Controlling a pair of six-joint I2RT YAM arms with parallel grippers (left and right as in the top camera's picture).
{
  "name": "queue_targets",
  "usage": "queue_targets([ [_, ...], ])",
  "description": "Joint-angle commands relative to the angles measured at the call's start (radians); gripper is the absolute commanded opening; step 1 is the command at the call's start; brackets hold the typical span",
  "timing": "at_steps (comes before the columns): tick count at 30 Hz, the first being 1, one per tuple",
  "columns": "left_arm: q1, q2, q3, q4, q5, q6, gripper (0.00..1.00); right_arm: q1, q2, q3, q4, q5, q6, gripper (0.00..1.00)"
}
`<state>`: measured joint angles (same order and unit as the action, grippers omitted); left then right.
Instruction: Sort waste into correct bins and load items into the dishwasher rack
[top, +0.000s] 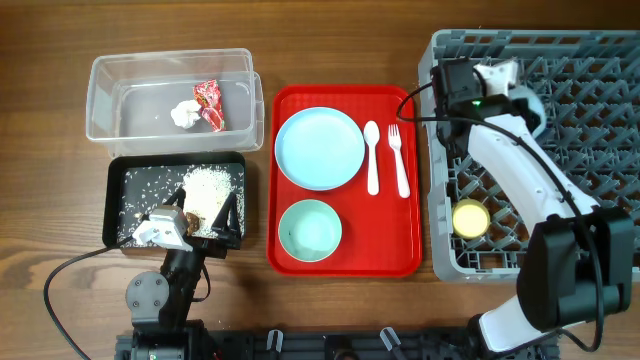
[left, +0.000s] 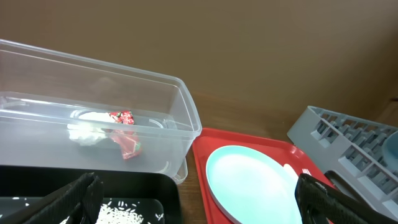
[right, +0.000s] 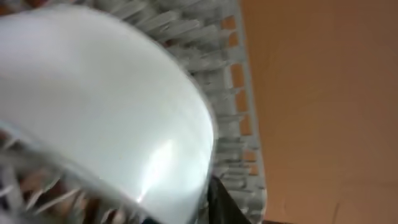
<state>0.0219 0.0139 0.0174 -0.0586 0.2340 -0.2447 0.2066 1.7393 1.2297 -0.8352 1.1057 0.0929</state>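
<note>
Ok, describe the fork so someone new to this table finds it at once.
Start at the red tray in the middle of the table, between the black tray and the grey rack. Right of its light-blue plate lie two white utensils side by side. The fork is the one nearer the rack, with tines where the spoon has a rounded bowl.

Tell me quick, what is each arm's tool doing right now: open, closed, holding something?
Left tool: open, empty, above the black tray.
Right tool: at the light-blue bowl in the rack; nearly closed; whether it is opening or closing cannot be told.
</note>
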Motion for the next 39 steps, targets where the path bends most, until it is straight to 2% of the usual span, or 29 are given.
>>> queue_targets([
  [1,0.008,-0.011,-0.011,0.006,0.001,0.002,1.0,0.01,0.019,0.006,-0.053,-0.138,0.15,0.25],
  [2,0.008,-0.011,-0.011,0.006,0.001,0.002,1.0,0.01,0.016,0.006,-0.058,-0.171,0.16,0.33],
  [3,0.008,-0.011,-0.011,0.006,0.001,0.002,1.0,0.01,0.01,0.006,-0.062,-0.204,0.171,0.46],
  [7,0.008,-0.011,-0.011,0.006,0.001,0.002,1.0,0.01,-0.037,0.01,-0.064,-0.343,0.175,0.54],
  [16,0.008,-0.011,-0.011,0.006,0.001,0.002,1.0,0.049,-0.25,0.097,-0.126,-0.559,0.179,0.55],
  [20,0.008,-0.011,-0.011,0.006,0.001,0.002,1.0,0.18,-0.386,0.128,-0.145,-0.652,0.172,0.55],
  [24,0.008,-0.011,-0.011,0.006,0.001,0.002,1.0,0.323,-0.429,0.128,-0.158,-0.794,0.181,0.54],
  [31,0.008,-0.011,-0.011,0.006,0.001,0.002,1.0,0.508,-0.318,0.085,-0.124,-1.13,0.314,0.53],
  [36,0.008,-0.011,-0.011,0.006,0.001,0.002,1.0,0.553,-0.092,0.085,-0.12,-1.226,0.436,0.53],
  [39,0.008,-0.011,-0.011,0.006,0.001,0.002,1.0,0.554,0.035,0.085,-0.12,-1.304,0.434,0.47],
])
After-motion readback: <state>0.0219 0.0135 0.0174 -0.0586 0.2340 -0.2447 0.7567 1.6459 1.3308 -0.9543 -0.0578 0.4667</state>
